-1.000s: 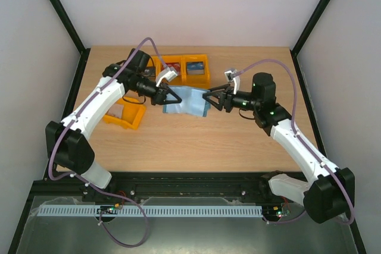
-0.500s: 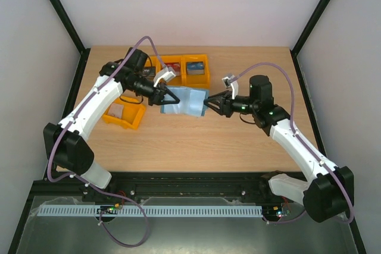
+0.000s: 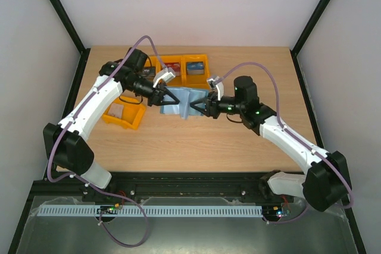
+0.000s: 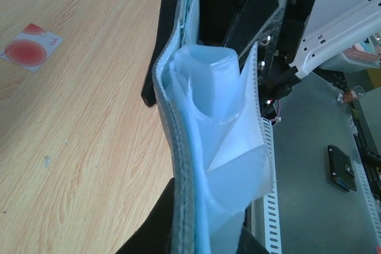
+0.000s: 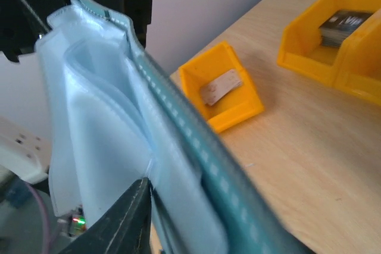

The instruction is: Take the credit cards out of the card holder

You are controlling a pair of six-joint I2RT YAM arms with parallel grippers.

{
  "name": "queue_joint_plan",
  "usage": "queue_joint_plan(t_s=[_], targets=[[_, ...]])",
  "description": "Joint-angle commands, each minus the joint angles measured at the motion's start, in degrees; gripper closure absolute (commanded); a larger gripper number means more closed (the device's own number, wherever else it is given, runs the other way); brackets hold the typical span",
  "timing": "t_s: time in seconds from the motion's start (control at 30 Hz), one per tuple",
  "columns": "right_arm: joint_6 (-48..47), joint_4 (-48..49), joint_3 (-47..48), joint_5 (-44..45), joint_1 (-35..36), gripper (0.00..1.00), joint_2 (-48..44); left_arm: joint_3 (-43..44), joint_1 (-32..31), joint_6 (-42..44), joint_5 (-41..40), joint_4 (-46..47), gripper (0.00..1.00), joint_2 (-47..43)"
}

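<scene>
Top external view: the card holder [image 3: 180,100] is hanging in the air over the middle of the bench [image 3: 238,147], stretched and buckling between the two arms. The left gripper [image 3: 167,97] is clamping one end with its jaws closed on it. The right gripper [image 3: 201,109] is meeting the opposite end, and its jaws are still open around that end, closing.

Left wrist view: the holder is showing edge-on, its pale blue pockets [image 4: 220,117] bulging open. A white card with a red round mark [image 4: 30,49] is lying flat on the bench, well apart from the holder. At least one card is therefore judged to be out already.

Right wrist view: the same pockets are filling the near field, with one dark finger [image 5: 128,218] pressing at their base; the other finger is hidden. Behind them an orange bin [image 5: 238,108] is holding a small flat item [image 5: 219,87], possibly a card, though it is too small to tell. No view is showing whether a card is remaining inside the pockets, so the rest of the task cannot be judged. Only the left wrist view is showing the red-marked card; the right wrist and top external views are showing inside the bin.
</scene>
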Motion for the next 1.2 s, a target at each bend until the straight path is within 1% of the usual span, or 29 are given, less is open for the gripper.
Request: queue_joint_plan(t_s=[0.0, 0.17, 0.2, 0.27, 0.3, 0.33, 0.37, 0.43, 0.47, 0.5, 0.53, 0.63, 0.7, 0.83, 0.9, 0.93, 0.97, 1.0, 1.03, 1.1, 1.13, 1.17], targets=[[2.15, 6.32, 3.72, -0.99, 2.25, 0.74, 2.40, 1.20, -0.35, 1.44, 3.29, -0.54, 0.98, -0.82], [5.82, 10.20, 5.20, -2.88, 3.90, 0.80, 3.57, -1.12, -0.37, -2.71, 0.85, 3.58, 0.98, -0.18], [5.89, 9.88, 6.19, -2.94, 4.74, 0.86, 3.43, -2.57, -0.35, -4.69, -0.74, 5.44, 0.98, 0.14], [5.44, 8.77, 6.45, -1.82, 4.80, 0.96, 2.61, -2.84, -0.35, -5.09, -1.46, 6.01, 0.98, 0.16], [4.94, 7.77, 6.50, -0.49, 4.80, 0.98, 2.02, -2.78, -0.35, -5.26, -1.84, 6.10, 0.98, 0.09], [4.53, 6.88, 6.62, 1.01, 4.76, 0.98, 1.55, -2.69, -0.28, -5.41, -2.24, 6.31, 0.93, 0.03], [4.06, 5.40, 6.89, 2.80, 4.80, 0.98, 1.14, -2.68, -0.20, -5.86, -2.82, 6.68, 0.81, 0.01], [3.68, 2.09, 7.99, 7.40, 4.80, 0.98, 1.00, -2.63, 0.03, -7.15, -4.06, 7.49, 0.38, -0.15], [3.72, -0.13, 8.86, 10.24, 4.80, 0.98, 1.30, -2.55, 0.25, -7.39, -4.69, 7.65, 0.23, -0.23], [3.91, -2.32, 9.84, 13.19, 4.79, 0.98, 1.79, -2.32, 0.53, -7.46, -5.14, 7.66, 0.11, -0.28], [4.10, -4.70, 11.04, 15.70, 4.80, 0.98, 2.55, -2.13, 0.88, -7.51, -5.48, 7.56, 0.03, -0.35], [5.82, -8.63, 13.11, 19.94, 4.93, 0.98, 5.00, -2.31, 0.96, -7.92, -5.73, 8.01, 0.01, -0.62], [7.78, -7.82, 13.61, 20.60, 5.63, 0.98, 6.23, -2.95, -0.01, -9.50, -6.58, 9.49, 0.01, -0.29], [8.74, -5.89, 14.38, 21.36, 7.51, 0.98, 6.74, -3.28, -1.91, -12.29, -11.46, 12.30, 0.01, 0.67], [8.85, -4.37, 14.05, 19.38, 7.53, 0.98, 6.23, -3.02, -1.84, -13.44, -13.32, 13.44, 0.02, 1.04], [8.75, -3.72, 13.68, 17.42, 7.53, 0.98, 6.00, -2.88, -1.80, -13.54, -13.98, 13.58, 0.06, 1.11], [8.56, -3.28, 13.33, 16.27, 7.51, 0.98, 5.59, -2.78, -1.71, -13.45, -14.24, 13.67, 0.14, 1.12], [8.18, -3.11, 12.91, 15.15, 7.53, 0.98, 5.27, -2.84, -1.63, -13.37, -14.21, 13.61, 0.28, 1.02], [7.61, -3.11, 12.56, 14.56, 7.53, 0.98, 4.77, -2.93, -1.52, -13.10, -14.00, 13.37, 0.44, 0.89], [6.77, -3.29, 11.96, 13.89, 7.53, 0.98, 3.53, -3.14, -1.07, -12.63, -13.61, 13.01, 0.80, 0.42], [6.02, -3.62, 11.67, 13.91, 7.46, 0.98, 2.99, -3.26, -0.80, -12.54, -13.49, 12.92, 0.94, 0.20], [5.48, -4.01, 11.44, 13.90, 7.40, 0.98, 2.51, -3.25, -0.46, -12.41, -13.19, 12.71, 0.98, 0.00]])
